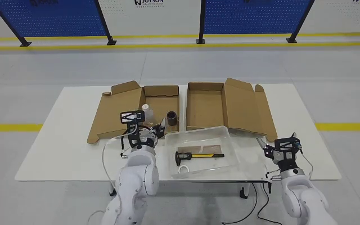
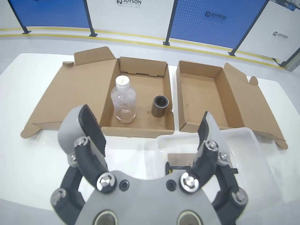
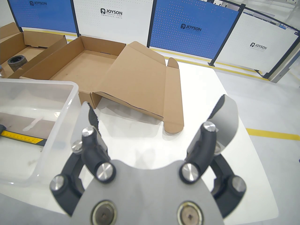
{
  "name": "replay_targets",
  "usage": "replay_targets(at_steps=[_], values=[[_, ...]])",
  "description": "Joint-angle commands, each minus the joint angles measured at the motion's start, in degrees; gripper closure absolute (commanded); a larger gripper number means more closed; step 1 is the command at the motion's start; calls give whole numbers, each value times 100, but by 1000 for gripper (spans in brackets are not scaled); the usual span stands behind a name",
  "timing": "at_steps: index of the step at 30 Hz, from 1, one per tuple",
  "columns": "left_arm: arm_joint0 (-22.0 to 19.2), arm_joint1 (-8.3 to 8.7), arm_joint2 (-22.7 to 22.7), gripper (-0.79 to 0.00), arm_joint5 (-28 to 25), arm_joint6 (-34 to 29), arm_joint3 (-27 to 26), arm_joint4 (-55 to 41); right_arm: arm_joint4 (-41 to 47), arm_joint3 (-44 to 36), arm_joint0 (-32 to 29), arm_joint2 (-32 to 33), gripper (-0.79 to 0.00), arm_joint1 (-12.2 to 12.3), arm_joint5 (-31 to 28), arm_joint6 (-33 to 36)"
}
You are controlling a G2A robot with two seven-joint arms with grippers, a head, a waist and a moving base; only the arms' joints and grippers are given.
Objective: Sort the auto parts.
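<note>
The caliper (image 1: 199, 155) lies in the clear tray (image 1: 225, 140), the dark sleeve (image 1: 171, 118) and bottle (image 1: 147, 112) stand in the left box (image 1: 161, 91) at its 11 o'clock, and the left gripper (image 2: 145, 113) at 9 and right gripper (image 3: 154, 101) at 3 are both spread wide, holding nothing.

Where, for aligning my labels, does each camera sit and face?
Top view: above the arms, looking down at the table; both arms, left gripper, right gripper.
Left wrist view: on that wrist, facing the left cardboard box with clear bottle and metal sleeve; own open fingers.
Right wrist view: on that wrist, facing the right cardboard box; own open fingers.
Shared: both wrist views catch the metal sleeve and plastic tray.
</note>
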Motion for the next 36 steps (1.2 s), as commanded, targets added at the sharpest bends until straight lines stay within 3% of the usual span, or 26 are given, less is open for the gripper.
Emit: replay_targets(at_steps=[1, 14, 29, 36], values=[[247, 18, -117, -785, 25, 103, -269, 60, 0, 0, 0, 0, -785, 0, 0, 0], [1268, 87, -794, -785, 173, 500, -820, 245, 0, 0, 0, 0, -785, 0, 0, 0], [1298, 88, -810, -785, 184, 508, -829, 250, 0, 0, 0, 0, -785, 0, 0, 0], [1298, 88, -810, -785, 184, 508, -829, 250, 90, -92, 228, -5, -785, 7, -527, 25]])
